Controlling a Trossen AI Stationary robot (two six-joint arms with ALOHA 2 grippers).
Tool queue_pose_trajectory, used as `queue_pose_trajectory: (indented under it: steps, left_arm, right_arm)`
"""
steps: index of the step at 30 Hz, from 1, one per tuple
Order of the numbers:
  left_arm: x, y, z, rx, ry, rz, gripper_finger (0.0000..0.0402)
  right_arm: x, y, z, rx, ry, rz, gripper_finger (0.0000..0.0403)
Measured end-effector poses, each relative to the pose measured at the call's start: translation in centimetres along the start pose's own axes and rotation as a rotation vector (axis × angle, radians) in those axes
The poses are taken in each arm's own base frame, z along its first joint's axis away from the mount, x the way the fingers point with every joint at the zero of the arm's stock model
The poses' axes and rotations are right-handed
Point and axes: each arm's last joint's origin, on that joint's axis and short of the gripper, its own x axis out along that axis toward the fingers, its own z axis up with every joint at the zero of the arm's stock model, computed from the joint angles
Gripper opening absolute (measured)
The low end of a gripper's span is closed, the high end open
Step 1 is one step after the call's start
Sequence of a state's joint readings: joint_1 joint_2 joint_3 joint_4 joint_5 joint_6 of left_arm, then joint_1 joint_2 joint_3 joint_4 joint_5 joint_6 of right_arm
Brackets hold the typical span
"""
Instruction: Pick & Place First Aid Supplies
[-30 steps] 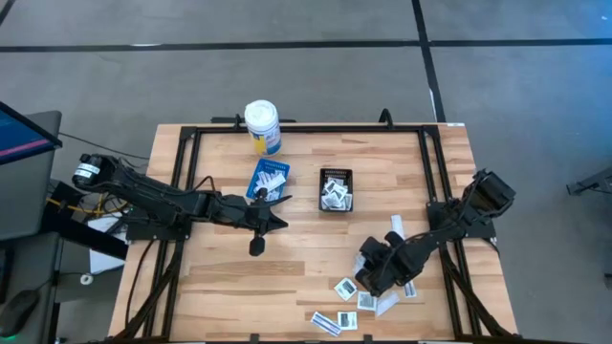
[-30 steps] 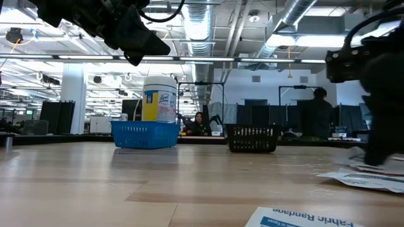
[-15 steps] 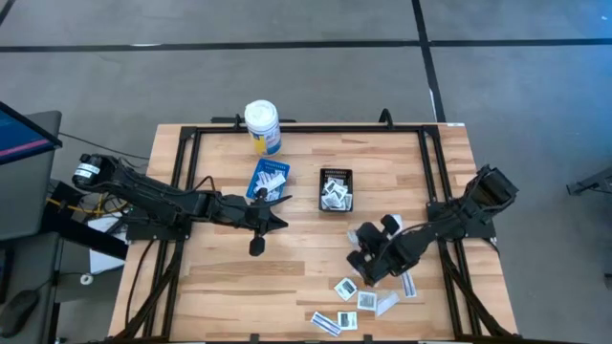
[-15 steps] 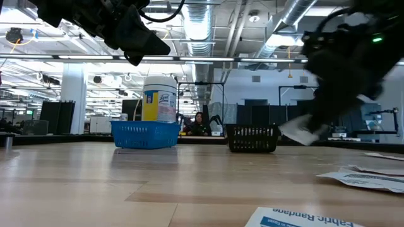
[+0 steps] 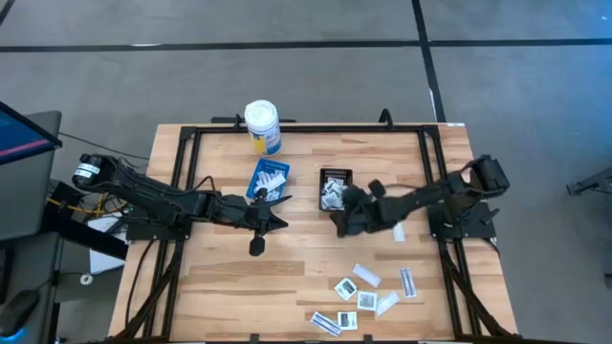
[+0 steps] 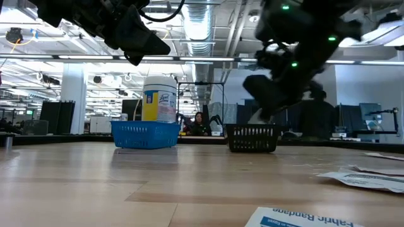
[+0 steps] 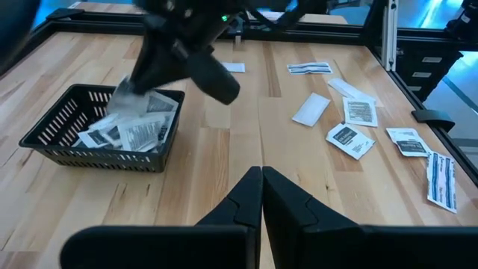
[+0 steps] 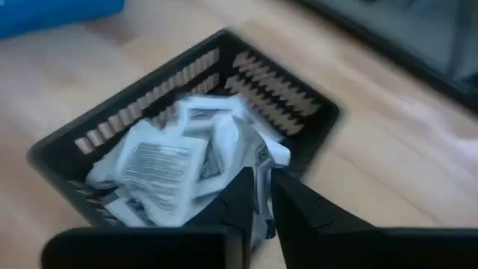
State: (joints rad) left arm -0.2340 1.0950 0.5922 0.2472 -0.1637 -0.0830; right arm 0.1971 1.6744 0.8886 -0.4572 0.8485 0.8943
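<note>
A: Right gripper (image 5: 337,216) sits over the black basket (image 5: 336,176); fingers nearly together, a packet (image 8: 258,196) between them — pinched or just behind, can't tell.

B: Left gripper (image 7: 261,196) closed, empty, hovering mid-table. Loose packets (image 5: 367,291) lie near the front edge.

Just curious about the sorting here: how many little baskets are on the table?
2. The blue basket sits near the white bottle; the black basket is beside it, holding packets.
</note>
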Motion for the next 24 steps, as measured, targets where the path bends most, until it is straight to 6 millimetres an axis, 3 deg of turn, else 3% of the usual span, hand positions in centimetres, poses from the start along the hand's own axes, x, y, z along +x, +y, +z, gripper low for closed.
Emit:
queue_pose_trajectory:
  steps: [6,12,17,24]
  left_arm:
    - [0.0,0.0,0.0,0.0,0.0,0.0,0.0011]
    - [0.0,0.0,0.0,0.0,0.0,0.0,0.0011]
    - [0.0,0.0,0.0,-0.001,0.003,0.0,0.0011]
    - [0.0,0.0,-0.1,-0.012,0.006,-0.001,0.0011]
  right_arm:
    - [1.4,0.4,2.0,-0.075,-0.006,0.119,0.0088]
    - [1.4,-0.2,1.4,-0.171,0.058,0.086,0.0124]
    - [-0.5,-1.2,1.0,-0.241,0.217,-0.039,0.0139]
    - [-4.7,-2.9,0.6,-0.276,0.398,-0.237,0.0141]
